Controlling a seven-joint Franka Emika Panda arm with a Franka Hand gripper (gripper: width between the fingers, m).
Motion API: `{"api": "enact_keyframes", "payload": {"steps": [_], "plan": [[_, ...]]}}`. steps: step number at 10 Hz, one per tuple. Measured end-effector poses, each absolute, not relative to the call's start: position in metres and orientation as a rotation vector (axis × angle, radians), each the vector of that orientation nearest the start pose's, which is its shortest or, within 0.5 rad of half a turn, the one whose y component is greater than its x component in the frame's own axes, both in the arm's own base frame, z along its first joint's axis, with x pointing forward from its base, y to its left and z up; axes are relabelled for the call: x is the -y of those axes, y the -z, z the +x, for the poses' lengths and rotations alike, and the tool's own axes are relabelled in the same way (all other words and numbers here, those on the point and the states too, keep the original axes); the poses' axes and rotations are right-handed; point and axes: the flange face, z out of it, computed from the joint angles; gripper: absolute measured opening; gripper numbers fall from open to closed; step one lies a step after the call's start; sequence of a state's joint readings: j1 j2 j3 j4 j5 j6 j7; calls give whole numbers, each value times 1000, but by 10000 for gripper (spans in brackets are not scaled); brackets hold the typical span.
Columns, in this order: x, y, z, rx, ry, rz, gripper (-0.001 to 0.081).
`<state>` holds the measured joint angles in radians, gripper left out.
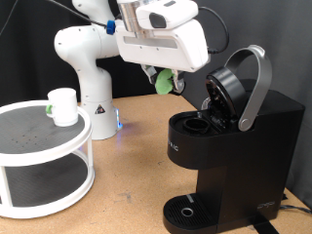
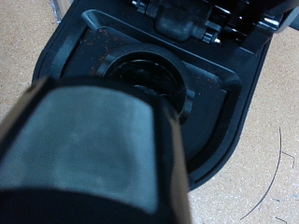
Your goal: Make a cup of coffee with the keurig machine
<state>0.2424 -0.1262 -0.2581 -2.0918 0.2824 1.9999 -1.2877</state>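
Note:
The keurig machine (image 1: 239, 146) stands at the exterior view's right with its lid (image 1: 234, 83) raised and its pod chamber (image 1: 195, 122) open. My gripper (image 1: 164, 80) hangs just to the exterior view's left of the raised lid, above and beside the chamber. It is shut on a small green-topped pod (image 1: 166, 82). The wrist view looks down into the open chamber (image 2: 149, 75). A blurred grey and black shape (image 2: 89, 149) close to the lens hides much of that view. The white cup (image 1: 63, 105) stands upright on the top tier of a white round shelf (image 1: 29, 146).
The white robot base (image 1: 86, 68) stands behind the shelf. The machine's round drip base (image 1: 185, 211) is at the exterior view's bottom. A dark cable (image 2: 271, 187) lies on the wooden table (image 1: 127, 175) beside the machine.

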Motion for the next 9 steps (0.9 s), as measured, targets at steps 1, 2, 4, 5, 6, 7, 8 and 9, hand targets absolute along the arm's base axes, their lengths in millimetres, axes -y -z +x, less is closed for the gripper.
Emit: {"api": "enact_keyframes", "payload": {"steps": [1,2,4,5,6,7,8,9], "plan": [[-5,-482,522,1597,289,-2439,477],[-5,-481,521,1608,281,-2440,477],[-13,-472,523,1649,241,-2468,477],[-20,-463,526,1667,236,-2491,477],[-27,-454,528,1682,254,-2501,477],[-32,-447,529,1695,275,-2508,477],[-37,-441,529,1691,287,-2502,477],[-42,-437,528,1680,302,-2484,477]]}}
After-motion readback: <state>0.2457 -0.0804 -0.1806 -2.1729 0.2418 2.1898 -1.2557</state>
